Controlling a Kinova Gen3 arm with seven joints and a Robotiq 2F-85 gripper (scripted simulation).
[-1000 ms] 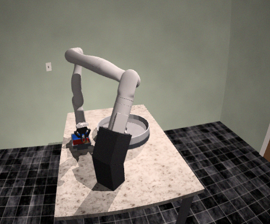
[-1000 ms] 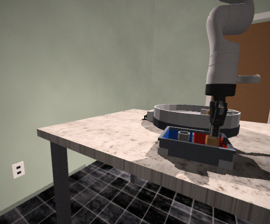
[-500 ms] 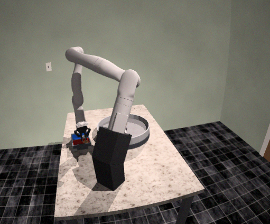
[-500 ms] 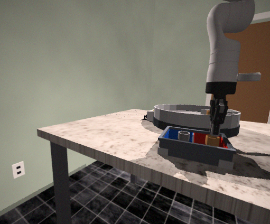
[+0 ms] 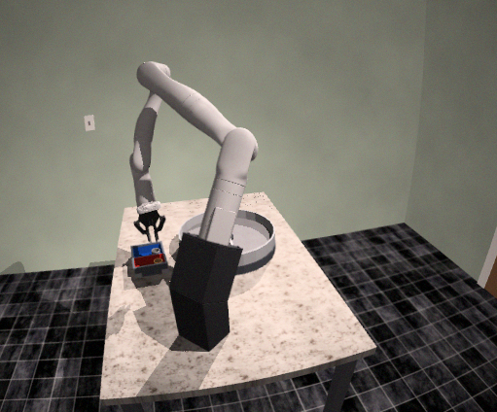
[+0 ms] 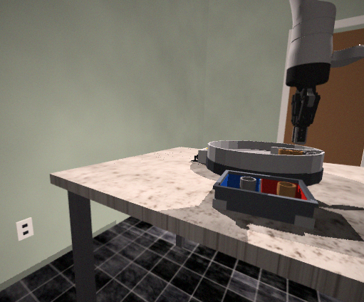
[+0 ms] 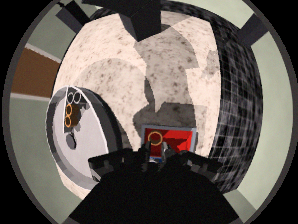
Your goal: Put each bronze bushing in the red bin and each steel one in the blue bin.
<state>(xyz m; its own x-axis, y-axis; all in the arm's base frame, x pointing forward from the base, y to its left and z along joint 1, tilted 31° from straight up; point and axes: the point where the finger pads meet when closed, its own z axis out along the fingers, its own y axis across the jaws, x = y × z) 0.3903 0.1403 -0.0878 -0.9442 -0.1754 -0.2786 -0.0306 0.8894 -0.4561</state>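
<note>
My gripper (image 5: 154, 238) (image 6: 299, 142) (image 7: 156, 146) is empty, its fingers a narrow gap apart. It hangs above the two bins. One bronze bushing (image 5: 159, 261) (image 6: 286, 190) stands in the red bin (image 5: 141, 262) (image 6: 267, 187) (image 7: 182, 136). One steel bushing (image 5: 156, 251) (image 6: 248, 184) stands in the blue bin (image 5: 141, 249) (image 6: 232, 181), which the gripper mostly hides in the wrist view. The turntable (image 5: 268, 250) (image 6: 266, 162) (image 7: 92, 150) carries two bronze bushings (image 6: 290, 152) (image 7: 68, 114) and two steel bushings (image 7: 73, 97) in a row by its wall.
The turntable's raised wall stands close beside the grey bin box. The black arm base (image 5: 204, 291) stands on the table (image 5: 285, 311) (image 6: 141, 181). A dark oval patch (image 7: 71, 141) shows on the turntable floor. A small grey block (image 6: 202, 156) sits beside the turntable.
</note>
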